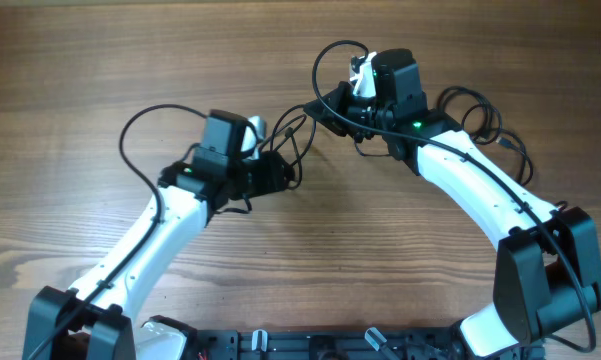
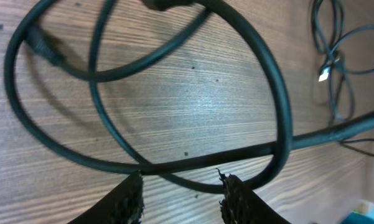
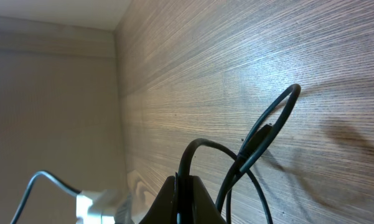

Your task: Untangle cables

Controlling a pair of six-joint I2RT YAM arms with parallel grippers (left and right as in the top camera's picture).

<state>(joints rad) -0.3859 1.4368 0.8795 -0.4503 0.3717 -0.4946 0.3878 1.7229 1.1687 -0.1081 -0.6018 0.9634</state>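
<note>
A bare wooden table (image 1: 100,60) fills the overhead view, and the left arm (image 1: 150,235) and right arm (image 1: 480,190) reach in from the near edge to meet just beyond its middle. Between them lies the cable tangle (image 2: 281,106). From the left wrist it shows as wide black loops crossing one another on the wood, with one straighter strand running over them, so the work looks to be at an early or middle stage, with the loops not yet parted. A smaller bunch of loose cables (image 1: 500,140) lies well apart to the right, beside the right arm. It seems to be separate from the tangle, though from above I cannot tell whether it is itself knotted. The left gripper (image 2: 182,186) has its jaws spread and holds nothing, and the straight strand crosses just past its tips. The right gripper (image 3: 183,186) has its jaws pressed together and pinches one strand of the cable tangle, which rises from the tips and arches over. A loop with a dark plug (image 3: 261,138) stands up beside that strand. From overhead the wrists cover most of the crossing, so it is hidden which strand passes over which. The far ends of the loops are cut off in both wrist views, and the thin cords blur together with the arms' own wires.
</note>
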